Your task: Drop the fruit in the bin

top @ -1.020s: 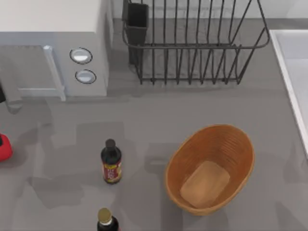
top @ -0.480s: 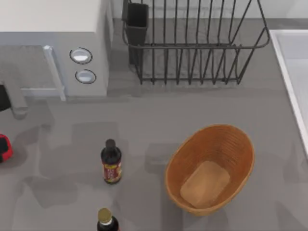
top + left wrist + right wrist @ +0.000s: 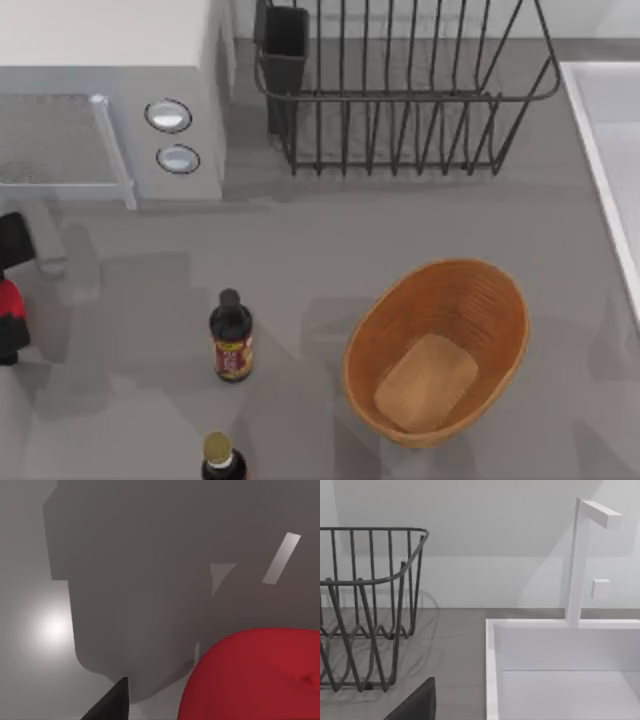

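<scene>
The left hand [image 3: 8, 300] sits at the far left edge of the worktop [image 3: 300, 250] in the top view, dark parts above and below the fruit [image 3: 10, 305]. Whether its fingers are spread or pressed against the fruit cannot be told. In the left wrist view one dark fingertip [image 3: 112, 707] juts up beside the fruit [image 3: 255, 675], with a sliver of grey surface showing between them.

The fruit is red, glossy and rounded; so little of it shows at the frame edge that its long axis and the way it points cannot be read. It lies on the left side of the worktop, well apart from the bin.

Toward the middle stands a dark bottle [image 3: 231, 337] with a red label, upright, and a second bottle [image 3: 219, 458] with a gold cap is near the bottom edge. The bin [image 3: 437, 350], an oval wicker basket with a light flat base, rests on the right half, its long axis running diagonally from lower left to upper right. Behind are a microwave [image 3: 110, 100] at left and a black wire dish rack [image 3: 400, 90].

The right wrist view shows that rack [image 3: 365, 610] beside a white sink [image 3: 560, 670] with a faucet [image 3: 580, 560], and a dark finger [image 3: 417, 705] of the right hand.
</scene>
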You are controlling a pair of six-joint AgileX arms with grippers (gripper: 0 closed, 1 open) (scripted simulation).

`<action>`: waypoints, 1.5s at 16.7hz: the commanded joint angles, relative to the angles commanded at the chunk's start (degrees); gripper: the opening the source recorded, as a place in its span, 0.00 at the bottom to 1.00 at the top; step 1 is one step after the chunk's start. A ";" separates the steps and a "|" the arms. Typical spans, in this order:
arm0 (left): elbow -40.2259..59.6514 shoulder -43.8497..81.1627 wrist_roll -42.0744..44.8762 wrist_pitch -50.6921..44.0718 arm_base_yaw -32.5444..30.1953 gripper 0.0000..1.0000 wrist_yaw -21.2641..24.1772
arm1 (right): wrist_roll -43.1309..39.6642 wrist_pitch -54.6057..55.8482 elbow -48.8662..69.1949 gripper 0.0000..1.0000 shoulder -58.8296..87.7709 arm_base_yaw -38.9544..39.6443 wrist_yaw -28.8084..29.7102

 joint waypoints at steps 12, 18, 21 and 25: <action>0.01 0.01 0.00 0.01 0.00 0.32 0.00 | 0.00 0.00 0.00 1.00 0.00 0.00 0.00; 0.01 0.01 0.00 0.01 0.00 0.00 0.00 | 0.00 0.00 0.00 1.00 0.00 0.00 0.00; 0.01 0.01 0.00 0.01 0.00 0.00 0.00 | 0.00 0.00 0.00 1.00 0.00 0.00 0.00; 0.28 -1.23 -0.25 -0.95 0.01 0.00 -0.01 | 0.00 0.00 0.00 1.00 0.00 0.00 0.00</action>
